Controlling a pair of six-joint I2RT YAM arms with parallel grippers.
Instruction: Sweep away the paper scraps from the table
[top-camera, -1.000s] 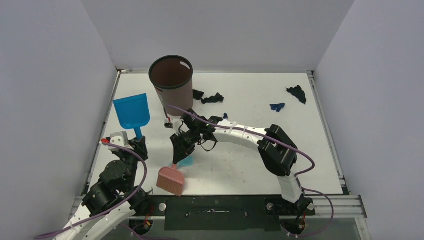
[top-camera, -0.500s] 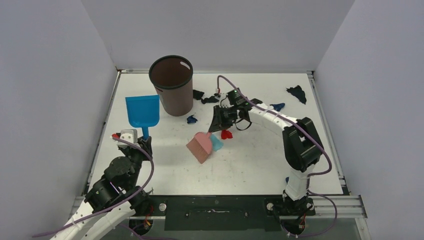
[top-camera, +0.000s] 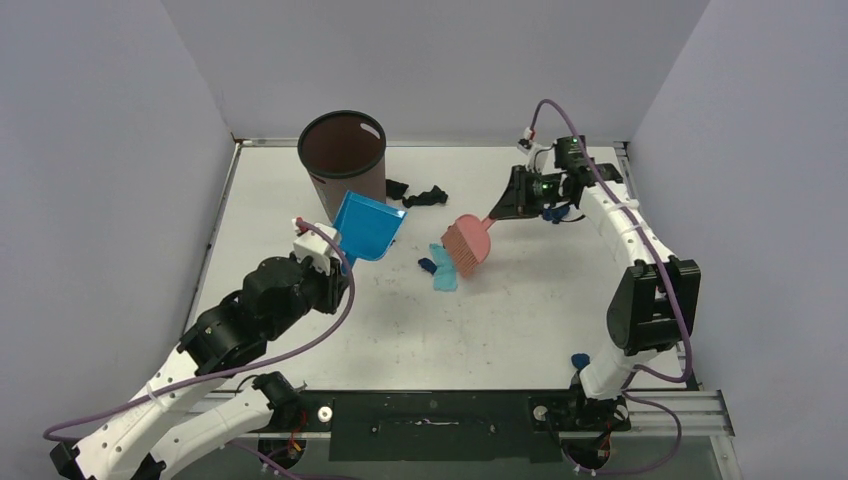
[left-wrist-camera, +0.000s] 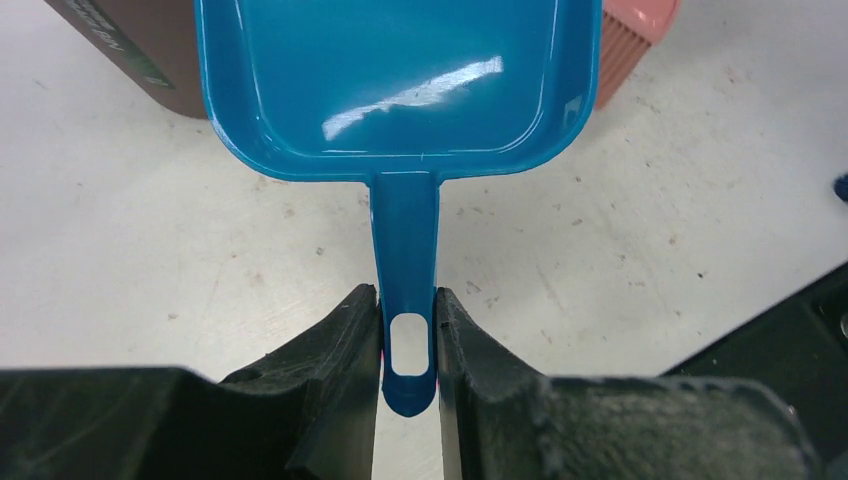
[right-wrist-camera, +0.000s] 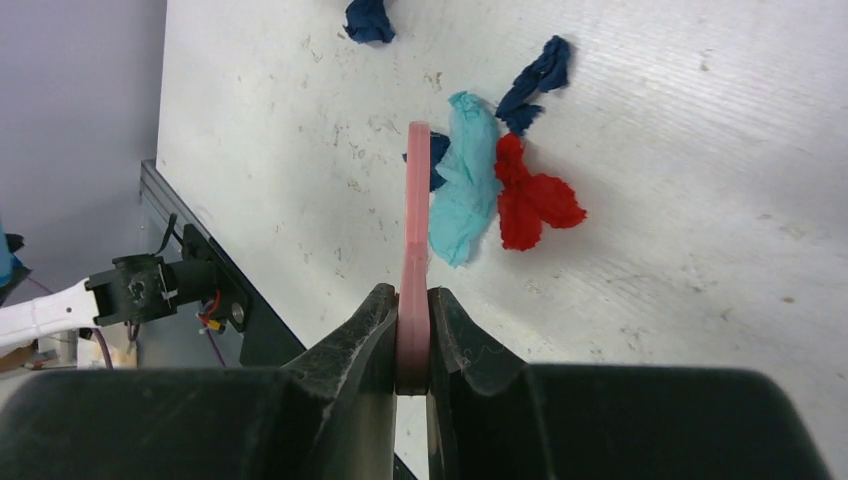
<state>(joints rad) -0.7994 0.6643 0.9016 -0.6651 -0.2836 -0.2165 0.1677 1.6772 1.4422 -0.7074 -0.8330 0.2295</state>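
A: How is the light from above?
B: Even and soft, falling from overhead. The table (top-camera: 500, 320) reads bright white, its specks plain in the wrist views, with only faint, fuzzy shadows beneath the arms. Below the near edge it goes dim.
A: Any glare?
B: A white streak across the dustpan (left-wrist-camera: 400, 80) in the left wrist view. There the left gripper (left-wrist-camera: 405, 310) is a dark, soft-edged mass at the bottom.
A: And the right wrist?
B: The right gripper (right-wrist-camera: 412, 305) is just as dark and blurred, and the brush (right-wrist-camera: 414, 200) is soft where it comes nearest. The paper scraps (right-wrist-camera: 535, 85) are crisp, almost shadowless.
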